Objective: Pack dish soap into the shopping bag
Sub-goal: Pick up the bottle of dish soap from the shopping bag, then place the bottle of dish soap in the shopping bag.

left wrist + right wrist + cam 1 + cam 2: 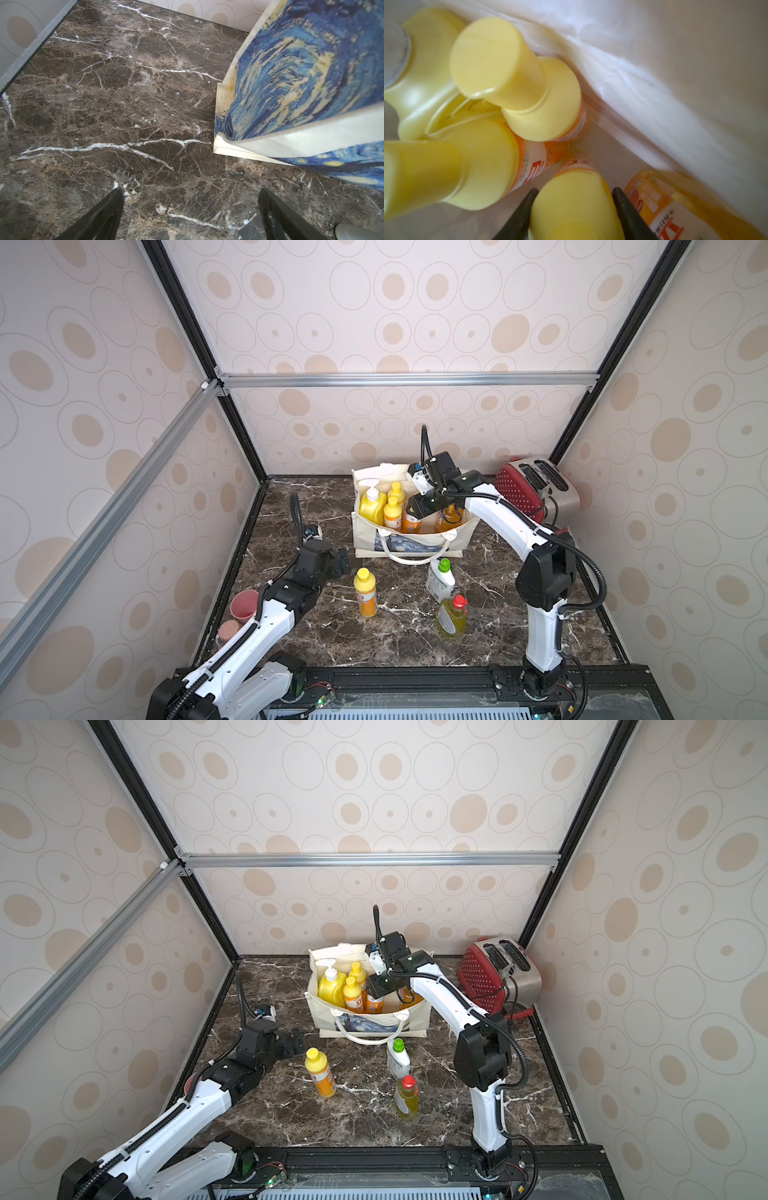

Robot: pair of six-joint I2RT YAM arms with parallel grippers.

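The shopping bag (365, 541) (328, 1019) stands open at the back of the marble table. Inside it are a big yellow pump bottle (372, 506), two small orange bottles (394, 514), and an amber bottle (451, 517). My right gripper (415, 514) (575, 189) reaches into the bag, shut on the yellow cap of a third small orange bottle (577, 207). On the table in front stand another small orange bottle (365, 591), a white green-capped bottle (440, 578) and a yellow-green red-capped bottle (452, 616). My left gripper (344, 560) (191, 190) hangs open and empty beside the bag's left corner (291, 72).
A red toaster (536, 489) sits in the back right corner with its cord trailing forward. Two pink cups (244, 605) stand by the left edge under my left arm. Patterned walls with black frame posts close in three sides of the table.
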